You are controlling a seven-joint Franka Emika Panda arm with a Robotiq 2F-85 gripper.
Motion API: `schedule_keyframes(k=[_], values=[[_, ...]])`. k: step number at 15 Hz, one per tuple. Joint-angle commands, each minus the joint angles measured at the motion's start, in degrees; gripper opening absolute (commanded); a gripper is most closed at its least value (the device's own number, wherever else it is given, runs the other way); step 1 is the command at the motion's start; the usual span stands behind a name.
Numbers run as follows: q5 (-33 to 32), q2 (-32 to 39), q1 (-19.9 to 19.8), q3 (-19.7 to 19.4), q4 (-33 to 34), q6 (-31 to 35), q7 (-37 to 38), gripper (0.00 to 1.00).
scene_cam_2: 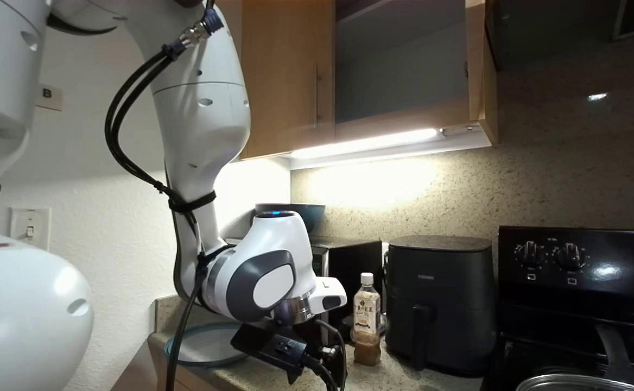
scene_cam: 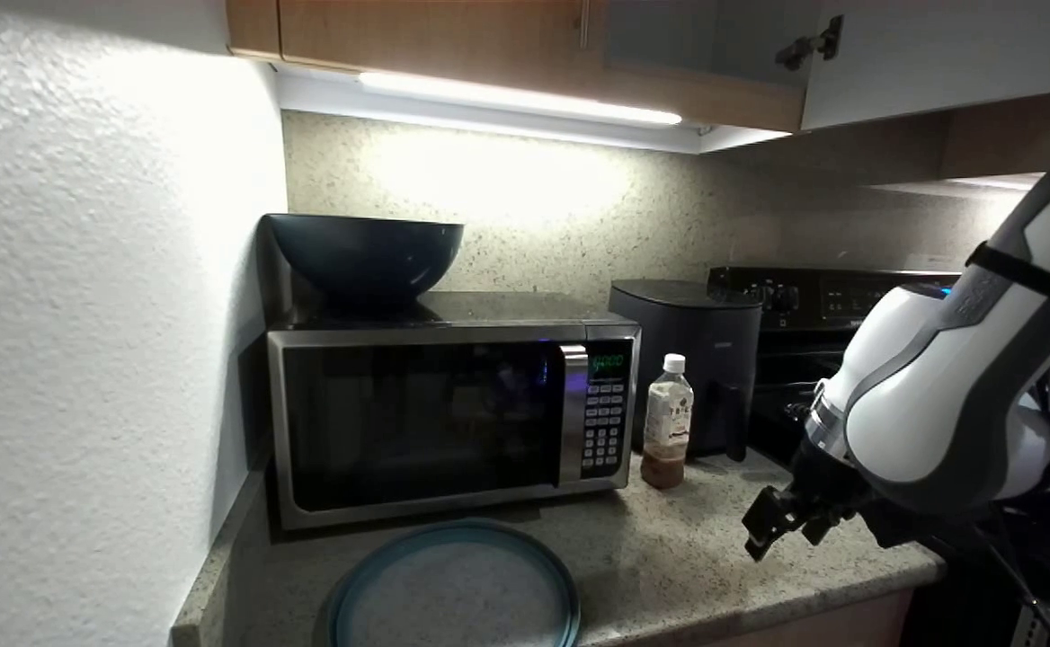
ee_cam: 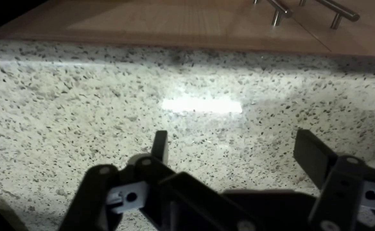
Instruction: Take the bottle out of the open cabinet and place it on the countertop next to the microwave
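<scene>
The bottle (scene_cam: 669,422), with a white cap, pale label and brown lower part, stands upright on the countertop (scene_cam: 669,557). It is just right of the microwave (scene_cam: 435,422) in an exterior view, and also shows upright in an exterior view (scene_cam_2: 367,320). My gripper (scene_cam: 786,535) is above the counter near its front edge, apart from the bottle. In the wrist view the gripper (ee_cam: 231,141) is open, with only speckled countertop (ee_cam: 78,122) between its fingers; the bottle is out of that view. The open cabinet (scene_cam_2: 404,70) is overhead; its visible part shows no bottle.
A black air fryer (scene_cam: 691,359) stands behind the bottle, beside the black stove (scene_cam_2: 577,271). A round blue-rimmed lid or plate (scene_cam: 458,584) lies before the microwave. A dark bowl (scene_cam: 368,256) sits on the microwave. The open cabinet door (scene_cam: 956,63) hangs out at upper right.
</scene>
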Motion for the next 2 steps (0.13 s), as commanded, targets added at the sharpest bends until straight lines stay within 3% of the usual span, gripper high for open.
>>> schedule_keyframes(k=[1,2], values=[[-2.59,0.03,-5.24,4.55,0.0,0.14,1.82,1.0],[-2.59,0.02,-5.24,4.54,0.0,0.14,1.82,1.0]])
